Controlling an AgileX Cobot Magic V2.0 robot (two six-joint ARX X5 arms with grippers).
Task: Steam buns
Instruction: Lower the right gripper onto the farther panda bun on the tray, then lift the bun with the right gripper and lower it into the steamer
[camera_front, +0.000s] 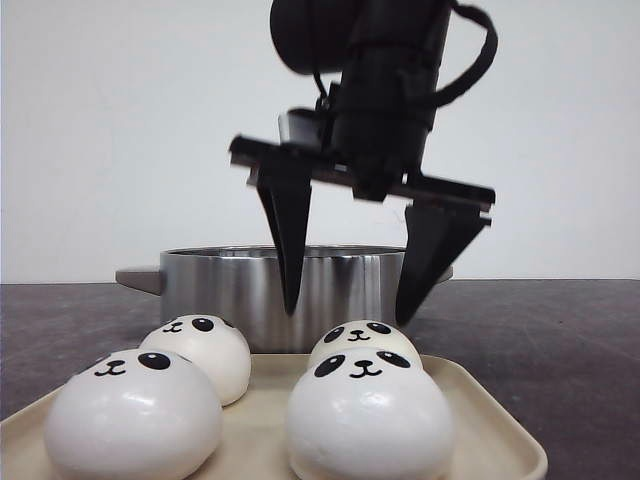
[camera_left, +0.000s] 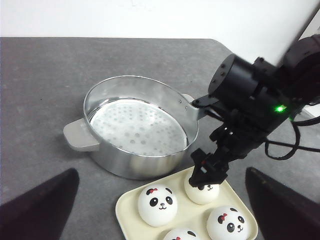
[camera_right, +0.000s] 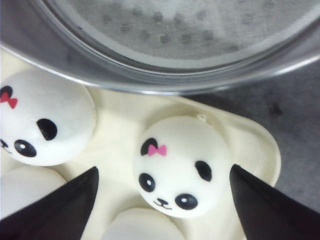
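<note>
Several glossy white panda-faced buns lie on a cream tray (camera_front: 487, 425). In the front view the near pair (camera_front: 132, 418) (camera_front: 368, 415) hides part of the far pair (camera_front: 200, 350) (camera_front: 362, 342). My right gripper (camera_front: 346, 317) hangs open just above the far right bun (camera_right: 177, 172), one finger on each side and neither touching it. In the left wrist view it (camera_left: 207, 175) covers part of that bun (camera_left: 202, 192). My left gripper (camera_left: 161, 170) is high above the table and wide open, with nothing between its fingers.
A steel steamer pot (camera_front: 240, 285) with a perforated floor (camera_left: 135, 127) and grey side handles (camera_left: 80, 136) stands directly behind the tray on the dark grey table (camera_left: 40, 80). The pot rim (camera_right: 150, 85) is close beyond the right fingers.
</note>
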